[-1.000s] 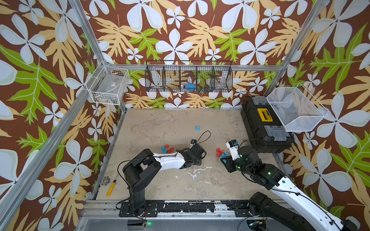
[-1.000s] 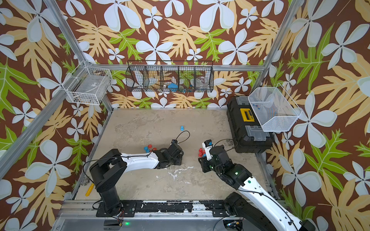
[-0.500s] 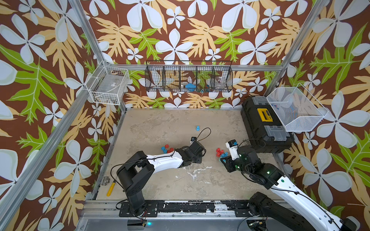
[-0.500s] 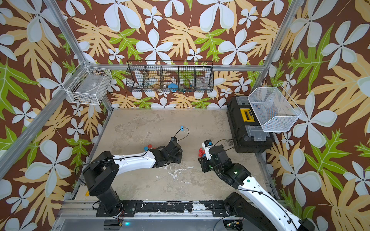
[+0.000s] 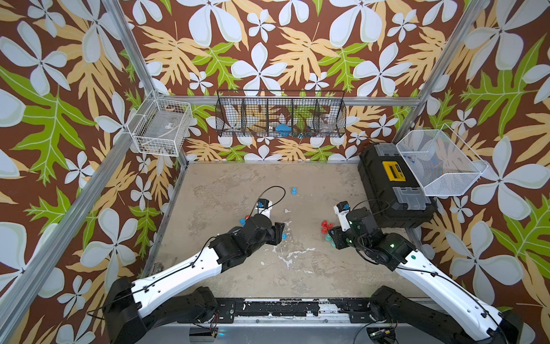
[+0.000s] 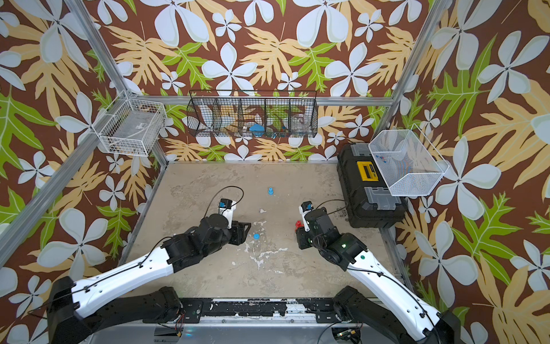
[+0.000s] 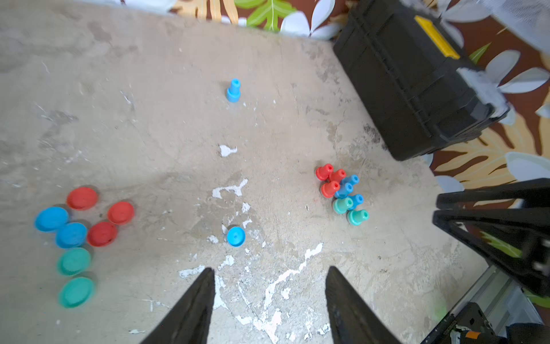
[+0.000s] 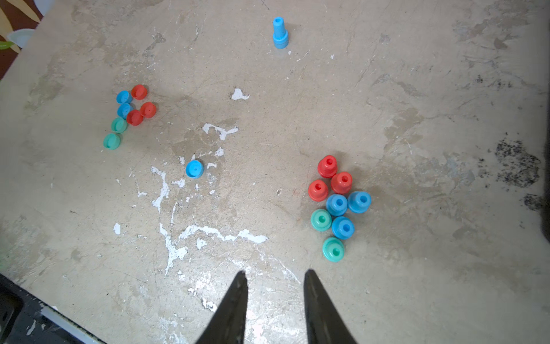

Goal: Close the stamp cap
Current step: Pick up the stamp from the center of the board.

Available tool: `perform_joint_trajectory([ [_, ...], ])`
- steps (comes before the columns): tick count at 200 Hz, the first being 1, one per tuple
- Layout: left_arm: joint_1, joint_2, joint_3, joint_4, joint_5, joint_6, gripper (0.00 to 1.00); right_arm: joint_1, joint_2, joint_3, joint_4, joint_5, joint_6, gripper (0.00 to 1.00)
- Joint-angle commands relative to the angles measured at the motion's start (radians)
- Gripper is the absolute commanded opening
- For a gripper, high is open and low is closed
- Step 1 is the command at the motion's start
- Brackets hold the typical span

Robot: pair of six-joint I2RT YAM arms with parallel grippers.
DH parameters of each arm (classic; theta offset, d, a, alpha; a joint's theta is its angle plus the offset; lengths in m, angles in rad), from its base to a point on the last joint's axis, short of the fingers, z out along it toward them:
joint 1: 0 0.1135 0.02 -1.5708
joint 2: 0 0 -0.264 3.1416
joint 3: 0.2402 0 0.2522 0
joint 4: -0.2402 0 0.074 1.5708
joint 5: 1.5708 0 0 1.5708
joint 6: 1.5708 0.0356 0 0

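A lone blue cap (image 7: 236, 236) lies flat on the table just ahead of my left gripper (image 7: 269, 269), which is open and empty; both top views show the cap (image 6: 256, 236) beside the gripper (image 6: 245, 229). Several red, blue and teal stamps (image 8: 336, 205) stand clustered just beyond my right gripper (image 8: 276, 271), whose jaws are narrowly open with nothing between them. One blue stamp (image 5: 294, 191) stands alone toward the back. Several loose caps (image 7: 80, 235) lie grouped at the left, partly hidden under the left arm in a top view.
A black toolbox (image 5: 393, 187) sits at the table's right edge with a white wire bin (image 5: 437, 162) above it. A black wire basket (image 5: 281, 117) and a white basket (image 5: 162, 126) hang on the back walls. White scuffs mark the middle of the table (image 5: 232, 184).
My left arm has drawn back a little toward the left, and the lone blue cap now shows on the table in front of its jaws. The right arm has barely moved.
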Motion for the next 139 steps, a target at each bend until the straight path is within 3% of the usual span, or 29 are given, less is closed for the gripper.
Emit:
perform_joint_trajectory([
  [1,0.003,-0.097,-0.025,-0.102,-0.081,0.041,0.62,0.000,0.030,0.027,-0.010,0.047,-0.020,0.34],
  [74,0.006,-0.360,-0.146,-0.232,-0.198,0.043,0.62,-0.077,0.179,0.099,-0.029,0.131,-0.079,0.34],
  [139,0.006,-0.403,-0.162,-0.208,-0.214,0.055,0.63,-0.166,0.389,0.119,-0.004,0.103,-0.091,0.35],
])
